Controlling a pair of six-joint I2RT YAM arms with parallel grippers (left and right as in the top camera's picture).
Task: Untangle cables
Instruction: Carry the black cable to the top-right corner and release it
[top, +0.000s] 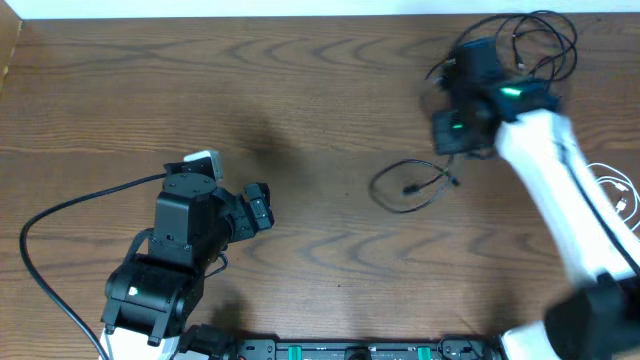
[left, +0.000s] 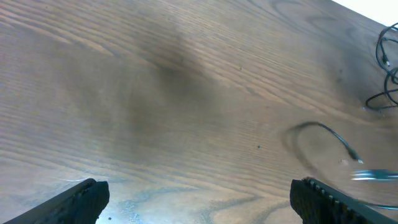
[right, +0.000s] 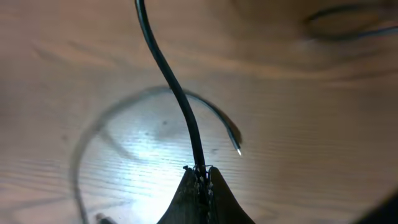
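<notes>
- Now, from above: your left arm (top: 165, 270) sits low on the left of the table (top: 300, 100), well apart from every cable. The left gripper (top: 264, 208) holds nothing.
- Your right arm (top: 545, 160) reaches to the far right corner, by a messy black cable (top: 535, 35). Its fingers are hidden under its own body here.
- A second black one, the loop (top: 410, 187), hangs from your right gripper near the middle, apart from the mess. The white cable (top: 612, 188) lies at the right edge, just beside the arm. I think these two are apart so they cannot snag on each other.
- From the left wrist: the jaws stand wide open over bare wood, with a finger (left: 74, 200) in each bottom corner. You can see the loop (left: 323, 132) ahead on the right and the messy one (left: 387, 68) off in the top corner. This hand looks ready for its turn.
- From the right wrist: the right gripper (right: 200, 177) is pinched shut on the black cable (right: 169, 81), which runs up and away from the tips. A blurry ring of cord (right: 221, 118) with a small plug hangs over the wood below.
- I think you hold the cord by one spot so the rest hangs free and its loops can slip out. Pull slowly, or a knot may get tighter.
</notes>
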